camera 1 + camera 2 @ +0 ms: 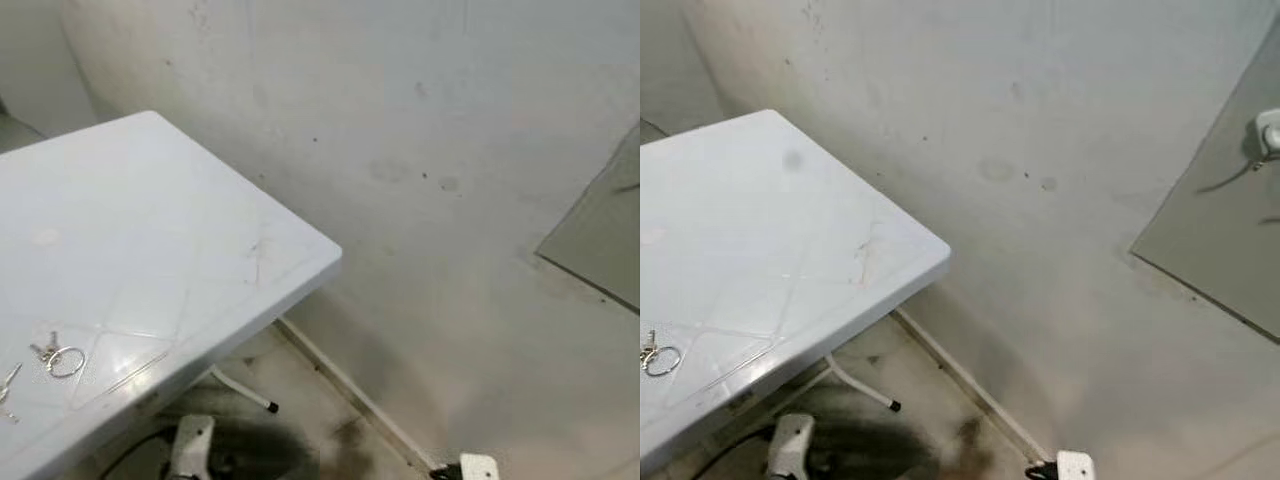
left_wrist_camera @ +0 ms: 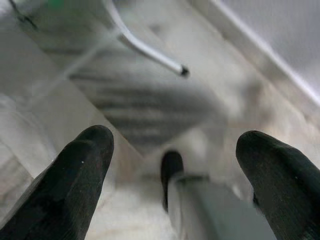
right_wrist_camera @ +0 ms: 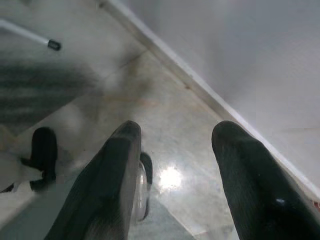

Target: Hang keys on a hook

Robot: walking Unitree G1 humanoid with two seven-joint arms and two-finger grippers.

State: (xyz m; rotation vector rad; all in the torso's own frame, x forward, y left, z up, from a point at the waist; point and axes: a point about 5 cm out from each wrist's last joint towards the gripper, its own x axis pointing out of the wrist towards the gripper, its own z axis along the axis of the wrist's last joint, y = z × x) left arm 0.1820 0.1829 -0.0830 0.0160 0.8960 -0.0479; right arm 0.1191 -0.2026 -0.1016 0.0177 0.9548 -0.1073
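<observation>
The left gripper [image 2: 172, 180] hangs low over the floor [image 2: 150, 105], its two black fingers [image 2: 70, 185] spread apart with nothing between them; a white table leg with a black foot cap [image 2: 184, 71] shows beyond it. On the white plastic table [image 1: 150, 230], near its front edge at the robot's left, the keys [image 1: 58, 358] lie flat on their silver ring, and another small metal piece [image 1: 8, 385] lies just beside them at the very edge of the head view. The table stands close to a stained white wall [image 1: 430, 150]. Farther right, a white hook [image 1: 1268, 132] is fixed to a grey panel [image 1: 1230, 240], well apart from the keys. The right gripper [image 3: 175, 170] also points at the floor near the skirting, fingers apart and empty.
</observation>
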